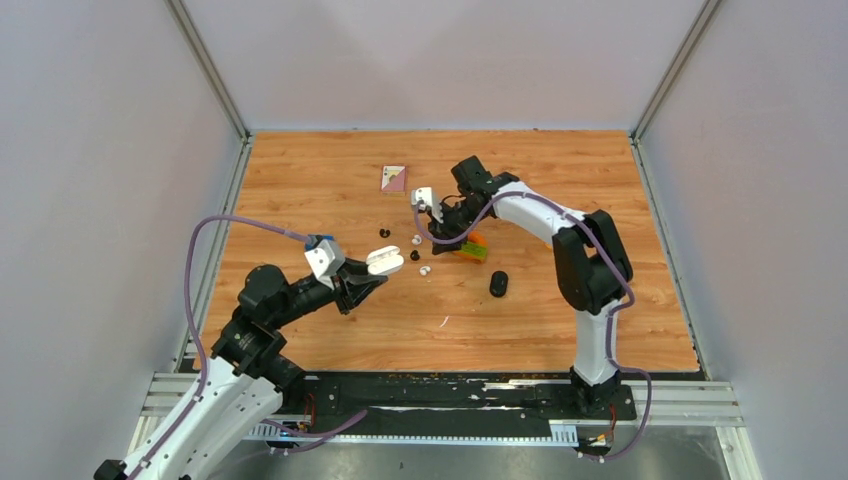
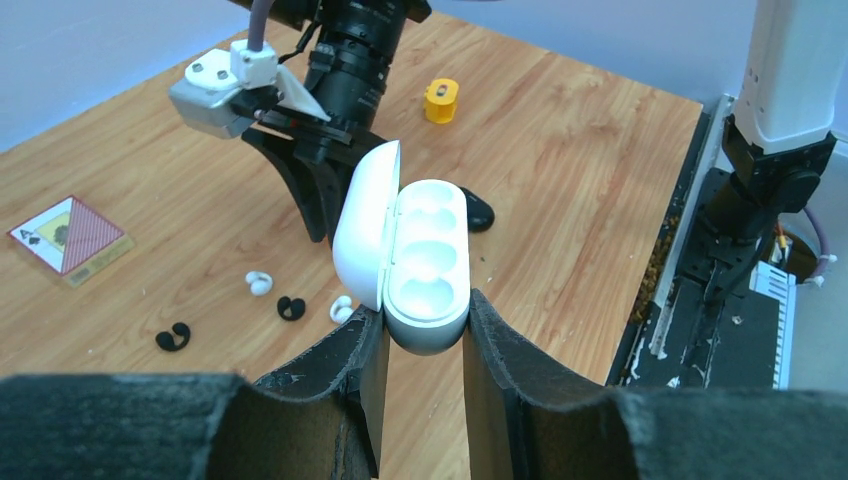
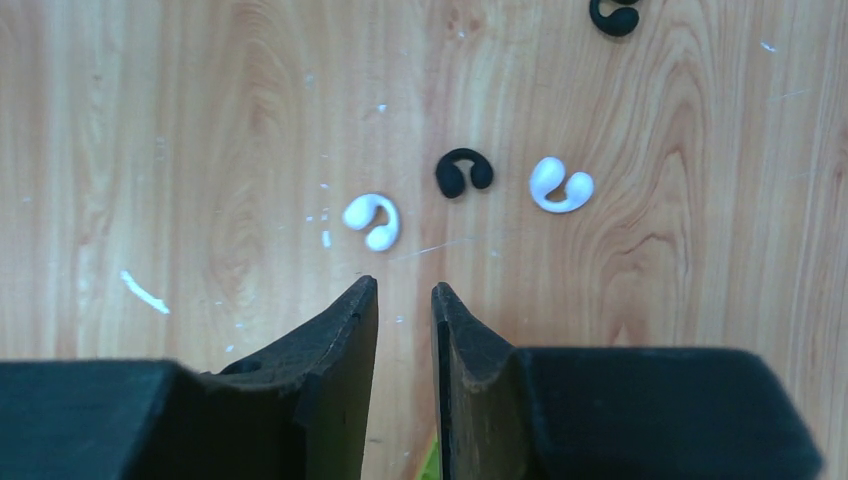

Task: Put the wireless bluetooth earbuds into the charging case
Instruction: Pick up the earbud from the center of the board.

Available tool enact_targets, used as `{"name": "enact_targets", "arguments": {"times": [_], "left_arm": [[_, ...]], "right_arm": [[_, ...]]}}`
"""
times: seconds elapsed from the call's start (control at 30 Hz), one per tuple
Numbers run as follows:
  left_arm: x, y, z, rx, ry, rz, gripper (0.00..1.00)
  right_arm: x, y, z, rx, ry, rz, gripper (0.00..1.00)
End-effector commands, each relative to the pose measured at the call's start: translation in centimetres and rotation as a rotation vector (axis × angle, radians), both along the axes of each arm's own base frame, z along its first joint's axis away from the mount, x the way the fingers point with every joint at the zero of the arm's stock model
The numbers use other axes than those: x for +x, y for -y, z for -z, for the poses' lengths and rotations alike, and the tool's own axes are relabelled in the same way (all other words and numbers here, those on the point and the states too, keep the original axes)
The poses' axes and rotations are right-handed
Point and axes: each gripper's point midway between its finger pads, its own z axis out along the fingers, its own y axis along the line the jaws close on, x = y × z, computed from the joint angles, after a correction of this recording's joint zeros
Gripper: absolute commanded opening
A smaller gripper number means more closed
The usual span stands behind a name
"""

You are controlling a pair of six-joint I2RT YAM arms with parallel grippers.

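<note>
My left gripper [image 2: 420, 335] is shut on the base of an open white charging case [image 2: 425, 255]. It holds the case above the table with the lid [image 2: 360, 235] swung left and both wells empty; the case also shows in the top view [image 1: 386, 261]. Four earbuds lie on the wood: white [image 3: 373, 220], black [image 3: 463, 172], white [image 3: 559, 185], black [image 3: 613, 15]. My right gripper [image 3: 404, 290] hovers above them, jaws a narrow gap apart and empty, the nearest white bud just ahead of its tips. In the top view it [image 1: 440, 235] is beside the buds [image 1: 416, 240].
A closed black case [image 1: 498, 284] lies right of the buds. An orange-and-green toy [image 1: 472, 247] sits under the right wrist. A pack of playing cards [image 1: 394, 178] lies farther back. Grey walls enclose the wooden table [image 1: 300, 200].
</note>
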Motion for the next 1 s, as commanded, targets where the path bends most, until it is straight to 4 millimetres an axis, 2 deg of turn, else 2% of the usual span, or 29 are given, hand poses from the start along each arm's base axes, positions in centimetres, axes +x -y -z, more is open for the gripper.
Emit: {"name": "enact_targets", "arguments": {"times": [0.0, 0.13, 0.4, 0.73, 0.97], "left_arm": [[0.4, -0.8, 1.2, 0.036, -0.013, -0.048, 0.00], [0.7, -0.3, 1.4, 0.033, -0.017, -0.036, 0.00], [0.3, 0.1, 1.4, 0.019, -0.011, -0.001, 0.00], [0.2, 0.3, 1.4, 0.010, -0.012, 0.015, 0.00], [0.1, 0.4, 1.4, 0.005, -0.009, 0.023, 0.00]], "right_arm": [[0.5, -0.7, 1.5, -0.090, 0.024, -0.084, 0.27], [0.2, -1.7, 2.9, -0.125, 0.011, -0.110, 0.28], [0.8, -2.6, 3.4, -0.121, -0.007, -0.099, 0.28], [0.3, -3.8, 4.3, -0.129, -0.022, -0.120, 0.29], [0.1, -3.9, 4.9, -0.145, -0.025, -0.124, 0.29]]}}
